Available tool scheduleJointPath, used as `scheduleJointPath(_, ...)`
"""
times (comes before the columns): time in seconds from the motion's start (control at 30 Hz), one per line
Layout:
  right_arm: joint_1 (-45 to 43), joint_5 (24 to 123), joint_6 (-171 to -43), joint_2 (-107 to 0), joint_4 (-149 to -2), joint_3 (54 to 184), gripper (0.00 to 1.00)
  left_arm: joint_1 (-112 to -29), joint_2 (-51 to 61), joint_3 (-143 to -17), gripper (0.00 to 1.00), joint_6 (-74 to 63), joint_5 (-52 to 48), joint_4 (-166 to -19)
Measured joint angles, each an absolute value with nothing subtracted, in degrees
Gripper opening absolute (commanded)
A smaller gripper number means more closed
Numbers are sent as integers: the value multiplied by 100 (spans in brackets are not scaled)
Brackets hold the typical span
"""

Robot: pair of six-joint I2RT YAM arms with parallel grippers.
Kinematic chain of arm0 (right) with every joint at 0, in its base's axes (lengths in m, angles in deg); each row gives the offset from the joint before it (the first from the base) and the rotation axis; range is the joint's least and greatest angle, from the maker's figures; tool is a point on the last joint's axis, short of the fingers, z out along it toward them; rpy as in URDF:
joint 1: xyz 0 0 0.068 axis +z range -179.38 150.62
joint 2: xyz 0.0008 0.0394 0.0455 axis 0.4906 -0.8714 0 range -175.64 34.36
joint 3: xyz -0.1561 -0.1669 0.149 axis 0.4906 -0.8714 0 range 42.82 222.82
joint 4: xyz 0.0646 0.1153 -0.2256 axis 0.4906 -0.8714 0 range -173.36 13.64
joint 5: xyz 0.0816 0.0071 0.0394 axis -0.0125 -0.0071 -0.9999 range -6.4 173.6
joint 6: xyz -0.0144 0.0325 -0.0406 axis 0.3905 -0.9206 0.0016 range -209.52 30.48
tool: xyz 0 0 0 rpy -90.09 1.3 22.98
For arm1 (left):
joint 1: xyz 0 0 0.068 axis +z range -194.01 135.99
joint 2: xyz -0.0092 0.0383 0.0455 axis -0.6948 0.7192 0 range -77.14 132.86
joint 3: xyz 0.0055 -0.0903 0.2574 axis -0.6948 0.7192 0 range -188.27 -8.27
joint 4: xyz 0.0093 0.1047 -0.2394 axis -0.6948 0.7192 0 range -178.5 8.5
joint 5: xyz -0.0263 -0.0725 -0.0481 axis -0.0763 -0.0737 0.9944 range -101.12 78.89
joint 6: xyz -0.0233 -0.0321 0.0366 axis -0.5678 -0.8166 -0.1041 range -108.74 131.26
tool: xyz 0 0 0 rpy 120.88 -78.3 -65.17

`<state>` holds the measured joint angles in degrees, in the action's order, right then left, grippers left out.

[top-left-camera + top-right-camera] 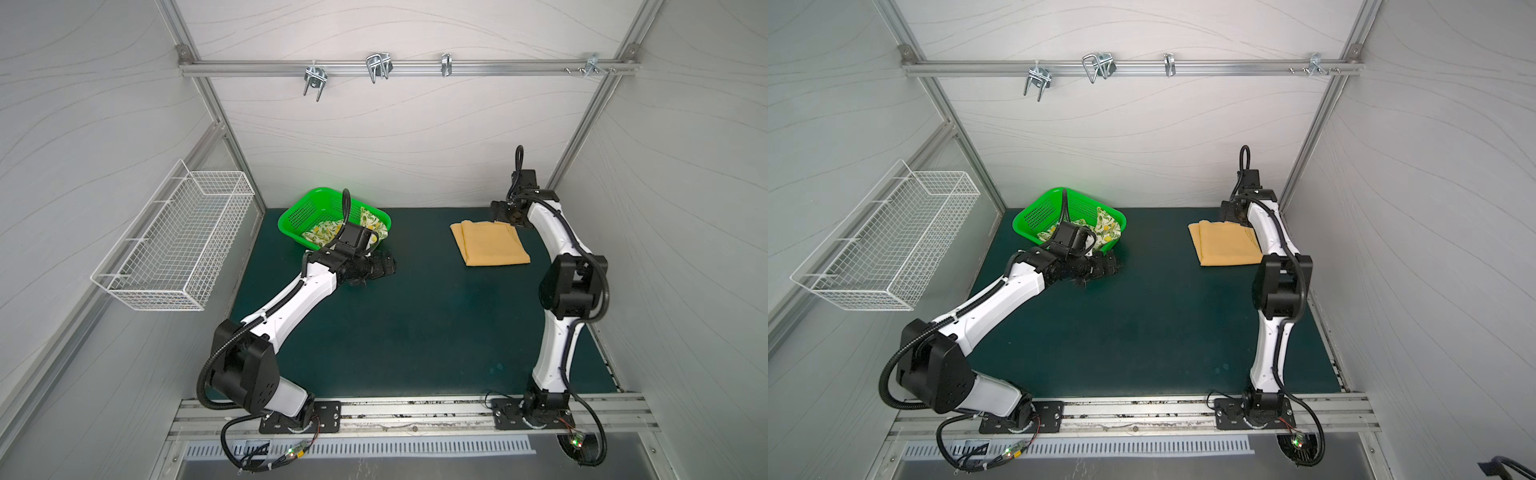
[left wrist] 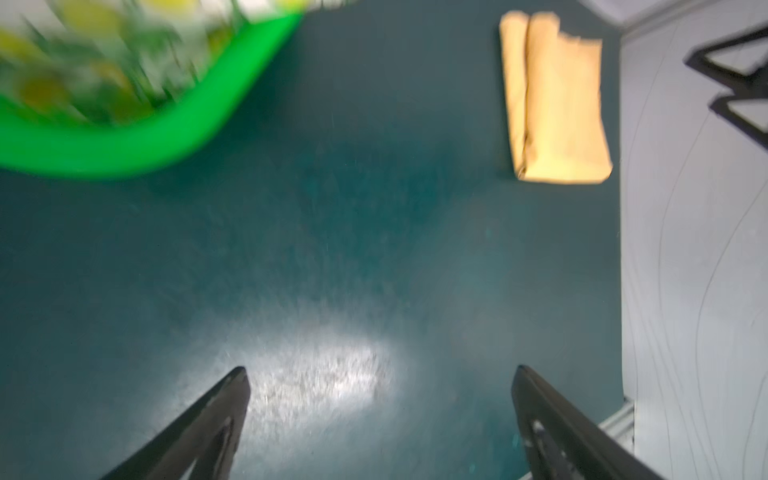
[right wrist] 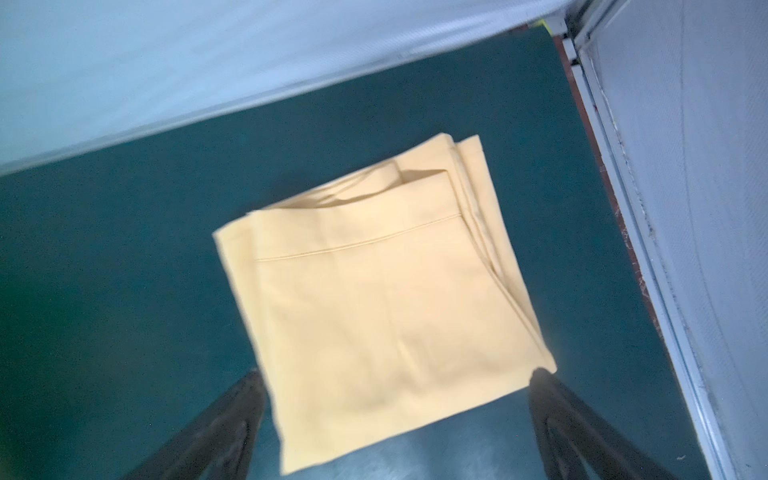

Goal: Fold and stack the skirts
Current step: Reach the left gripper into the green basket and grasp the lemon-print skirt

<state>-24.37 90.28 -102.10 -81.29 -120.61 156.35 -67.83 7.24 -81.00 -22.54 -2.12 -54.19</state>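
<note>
- Mustard-orange cloth, the plain skirt (image 1: pixel 490 243) lies folded into a flat, layered rectangle on the dark green table mat (image 1: pixel 415 332). It is toward the far right, well apart from the green basket (image 1: pixel 291 216).
- The lemon-print skirt (image 1: pixel 326 230) sits crumpled inside that basket at the far left. The left arm's wrist partly hides it in both top views, and it is not yet folded.
- The right gripper (image 3: pixel 397 374) hovers over the far edge of the mustard skirt. Its jaws are spread wide with no cloth pinched between them.
- The left gripper (image 2: pixel 380 372) hangs over bare mat just beside the basket, its jaws equally wide and empty.
- Both skirts look light, soft and limp, so either would likely sag and lose its shape if lifted by a single point.
- The folded skirt seems best left where it lies. If it must be shifted, a pinch through all layers at the folded edge should keep the stack together.
- For the lemon-print skirt, a bunched fold standing proud near the basket rim looks the easiest hold. The cloth might snag on the perforated walls, and a basket this light could drag along with it.
- By the look of things, one skirt is done. The second remains to be fetched, folded and laid on top.
</note>
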Motion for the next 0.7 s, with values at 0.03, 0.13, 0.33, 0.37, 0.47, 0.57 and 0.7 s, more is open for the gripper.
scheduleJointPath(0.03,-2349,8925,-10310,-7880,-11953,15461,99,-6693,748,-8262,99,-2256,-265,-5363)
scheduleJointPath(0.13,-1941,8586,-10553,-7102,-11595,14761,99,-6321,1008,-8896,99,-2243,-413,-5140)
scheduleJointPath(0.33,-1305,7941,-11010,-6154,-10924,13080,99,-5480,2289,-10209,98,-2165,-367,-4777)
scheduleJointPath(0.37,-1263,7845,-11084,-6060,-10845,12818,99,-5351,2564,-10415,98,-2147,-321,-4694)
scheduleJointPath(0.47,-1195,7609,-11263,-5808,-10570,12086,99,-5062,3347,-10961,98,-2081,-177,-4436)
scheduleJointPath(0.57,-1154,7377,-11412,-5627,-10395,11614,99,-4857,4005,-11389,97,-2046,-87,-4174)
scheduleJointPath(0.7,-1082,7087,-11567,-5375,-10117,11177,99,-4785,4667,-12043,97,-2036,-50,-3822)
